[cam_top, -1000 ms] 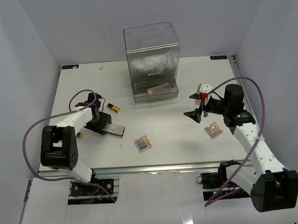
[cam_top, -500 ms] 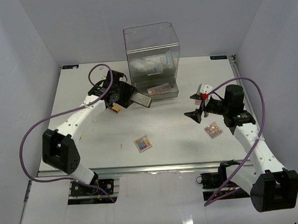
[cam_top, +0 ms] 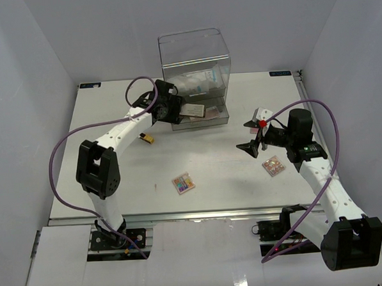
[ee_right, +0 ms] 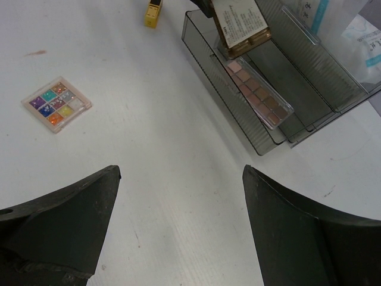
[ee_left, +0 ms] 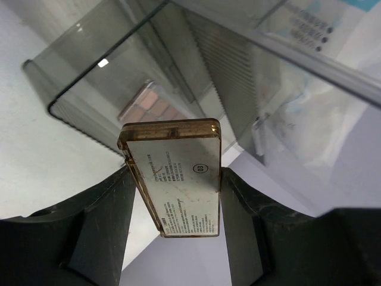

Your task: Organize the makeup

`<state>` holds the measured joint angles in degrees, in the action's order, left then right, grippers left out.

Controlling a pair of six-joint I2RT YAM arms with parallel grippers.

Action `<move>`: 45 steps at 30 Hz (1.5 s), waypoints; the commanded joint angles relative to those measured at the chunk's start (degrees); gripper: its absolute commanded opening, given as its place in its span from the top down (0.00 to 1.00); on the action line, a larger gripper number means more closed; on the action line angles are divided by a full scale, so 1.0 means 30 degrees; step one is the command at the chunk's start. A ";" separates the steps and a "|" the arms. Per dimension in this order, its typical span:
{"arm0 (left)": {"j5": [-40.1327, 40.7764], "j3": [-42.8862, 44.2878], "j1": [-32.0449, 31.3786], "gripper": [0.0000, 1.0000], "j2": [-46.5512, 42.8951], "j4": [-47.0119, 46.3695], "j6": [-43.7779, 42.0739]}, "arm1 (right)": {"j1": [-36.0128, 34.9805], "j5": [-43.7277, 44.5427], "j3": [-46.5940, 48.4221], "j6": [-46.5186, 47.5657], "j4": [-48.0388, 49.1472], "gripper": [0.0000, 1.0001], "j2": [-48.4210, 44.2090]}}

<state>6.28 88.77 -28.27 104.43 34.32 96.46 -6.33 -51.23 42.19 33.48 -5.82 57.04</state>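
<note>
One compact [ee_left: 175, 185], pinched by the left gripper [cam_top: 178, 110], hangs over the open drawer [ee_right: 303, 83], likely for dropping in; the right gripper [ee_right: 178, 176] hovers wide, empty.

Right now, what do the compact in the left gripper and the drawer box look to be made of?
The compact is probably hard plastic with a glossy gold-bronze metallic finish: its rim shines, and its back carries a matte printed label. Metal cannot be ruled out. The drawer box looks like clear, slightly smoky rigid plastic: its contents show through and its walls catch reflections.
</note>
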 commanded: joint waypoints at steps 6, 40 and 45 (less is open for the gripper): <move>0.0481 0.1934 -0.0098 0.41 0.1623 -0.0999 0.1445 | 0.0205 -0.0645 -0.0145 0.0297 0.0477 0.10 -0.0228; -0.8029 -1.4025 0.5401 0.02 -1.3103 -1.2725 -1.5835 | 0.1435 0.4160 0.2905 0.9134 -0.6528 0.10 0.4000; -1.1423 -1.5462 0.5381 0.02 -1.4093 -1.4562 -2.1404 | 0.2405 0.7879 0.5690 1.1043 -0.8026 0.10 0.8675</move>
<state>-13.67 44.88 -11.40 64.59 -0.41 51.44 -1.73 -38.19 52.89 58.54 -23.85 74.73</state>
